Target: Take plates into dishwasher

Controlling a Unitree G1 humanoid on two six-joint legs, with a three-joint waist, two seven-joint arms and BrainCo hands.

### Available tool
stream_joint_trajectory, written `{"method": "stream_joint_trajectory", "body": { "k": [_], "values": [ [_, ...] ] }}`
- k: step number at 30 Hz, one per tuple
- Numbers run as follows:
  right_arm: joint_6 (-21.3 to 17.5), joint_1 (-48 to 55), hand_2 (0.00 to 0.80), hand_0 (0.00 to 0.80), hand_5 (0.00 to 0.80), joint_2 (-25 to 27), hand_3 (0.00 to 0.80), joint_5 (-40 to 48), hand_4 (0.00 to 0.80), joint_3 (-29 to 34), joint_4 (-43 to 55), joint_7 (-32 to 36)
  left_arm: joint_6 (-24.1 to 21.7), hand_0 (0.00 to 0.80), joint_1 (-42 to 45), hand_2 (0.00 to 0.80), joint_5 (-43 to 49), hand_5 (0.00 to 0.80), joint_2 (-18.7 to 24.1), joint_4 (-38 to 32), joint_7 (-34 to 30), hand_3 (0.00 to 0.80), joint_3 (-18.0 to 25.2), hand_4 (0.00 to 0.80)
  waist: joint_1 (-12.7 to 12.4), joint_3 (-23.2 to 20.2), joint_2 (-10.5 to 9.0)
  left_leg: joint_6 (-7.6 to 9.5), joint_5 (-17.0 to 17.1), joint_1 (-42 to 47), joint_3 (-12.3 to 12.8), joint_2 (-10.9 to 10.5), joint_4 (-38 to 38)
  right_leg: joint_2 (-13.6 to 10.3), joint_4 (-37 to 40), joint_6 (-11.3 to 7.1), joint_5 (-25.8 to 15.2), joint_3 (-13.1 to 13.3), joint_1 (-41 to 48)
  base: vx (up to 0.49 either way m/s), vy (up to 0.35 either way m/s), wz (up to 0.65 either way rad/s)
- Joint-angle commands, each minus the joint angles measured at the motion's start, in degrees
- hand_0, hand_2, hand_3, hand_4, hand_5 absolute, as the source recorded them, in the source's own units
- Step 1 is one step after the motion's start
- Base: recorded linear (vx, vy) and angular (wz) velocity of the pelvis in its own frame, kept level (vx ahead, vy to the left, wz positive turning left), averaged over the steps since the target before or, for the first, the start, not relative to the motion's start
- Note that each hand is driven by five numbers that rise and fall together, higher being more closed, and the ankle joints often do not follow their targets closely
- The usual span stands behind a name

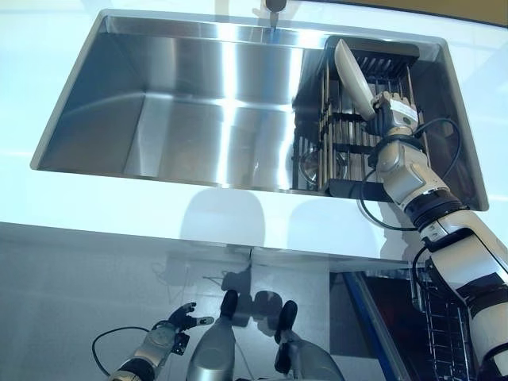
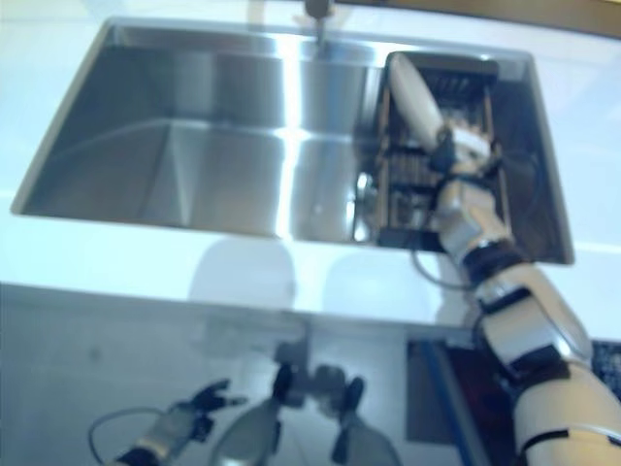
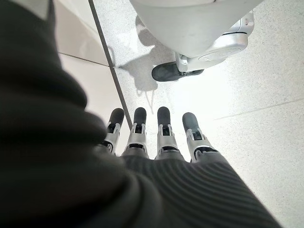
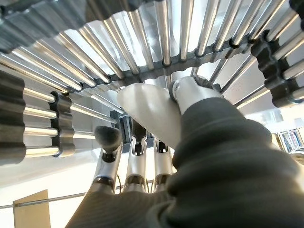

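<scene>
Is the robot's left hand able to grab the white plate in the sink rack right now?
Probably not. The left hand hangs low with straight fingers, below the counter, far from the plate. The right hand already grips that plate at the rack.

A steel sink (image 1: 198, 103) holds a rod rack (image 1: 349, 151) under a faucet (image 1: 273, 9).

Sink (image 1: 182, 119) basin lies open on the left; the dish rack (image 1: 349, 151) crowds its right end

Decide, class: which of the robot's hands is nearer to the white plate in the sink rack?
The right. The right hand grips the white plate over the dish rack; the left hand hangs open, far below the counter.
</scene>
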State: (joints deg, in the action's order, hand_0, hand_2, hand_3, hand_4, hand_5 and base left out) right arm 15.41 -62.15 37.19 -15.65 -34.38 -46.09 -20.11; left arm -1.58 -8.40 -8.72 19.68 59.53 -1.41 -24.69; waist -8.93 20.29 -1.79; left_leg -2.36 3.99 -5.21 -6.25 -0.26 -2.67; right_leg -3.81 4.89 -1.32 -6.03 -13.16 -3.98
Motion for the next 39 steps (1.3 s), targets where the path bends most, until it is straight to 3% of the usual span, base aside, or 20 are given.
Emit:
{"method": "stream_joint_trajectory", "body": {
  "k": [1, 19, 31, 39],
  "values": [
    [-3.0, -3.36, 0.8, 0.8, 0.8, 5.56, 0.8, -2.15, 0.8, -0.6, 4.75, -5.46, -0.77, 0.0, 0.36, 0.0, -1.09, 0.0, -0.16, 0.53, 0.45, 0.0, -1.59, 0.0, -0.76, -3.01, -2.56, 3.99, -2.24, 0.38, 3.77, -2.96, -0.35, 0.54, -3.15, -1.4, 2.1, 1.66, 0.26, -0.004, 0.037, -0.03],
    [-12.11, 7.08, 0.8, 0.8, 0.8, 10.81, 0.8, 1.21, 0.8, 12.93, 26.15, -2.76, -0.65, 0.0, 3.42, 0.0, 1.82, 0.0, -1.35, 3.11, 0.52, 0.0, 2.2, 0.0, 3.3, -7.96, -3.36, 5.21, -3.84, 4.59, 6.64, -3.24, -1.57, 0.14, -3.21, -2.92, 1.61, 4.57, 1.65, -0.007, 0.053, -0.1],
    [-13.17, 16.01, 0.8, 0.8, 0.8, 13.04, 0.8, 6.27, 0.8, 22.18, 35.74, -1.93, -1.15, 0.0, 5.77, 0.0, 3.27, 0.0, -1.79, 5.09, 0.87, 0.0, 4.92, 0.0, 6.52, -9.97, -3.57, 6.0, -4.86, 6.93, 9.87, -3.39, -1.74, -0.35, -3.81, -4.24, 0.65, 6.32, 1.73, -0.022, 0.065, -0.18],
    [-13.92, 29.26, 0.8, 0.8, 0.8, 17.52, 0.8, 12.17, 0.8, 33.47, 38.02, -3.98, -0.83, 0.0, 6.29, 0.0, 3.38, 0.0, -0.24, 7.25, 0.99, 0.0, 7.61, 0.0, 11.29, -10.43, -3.69, 6.47, -5.64, 8.21, 13.89, -2.9, -1.7, 0.1, -5.33, -5.3, -0.36, 8.76, -0.27, -0.024, 0.015, -0.31]
  ]
}}
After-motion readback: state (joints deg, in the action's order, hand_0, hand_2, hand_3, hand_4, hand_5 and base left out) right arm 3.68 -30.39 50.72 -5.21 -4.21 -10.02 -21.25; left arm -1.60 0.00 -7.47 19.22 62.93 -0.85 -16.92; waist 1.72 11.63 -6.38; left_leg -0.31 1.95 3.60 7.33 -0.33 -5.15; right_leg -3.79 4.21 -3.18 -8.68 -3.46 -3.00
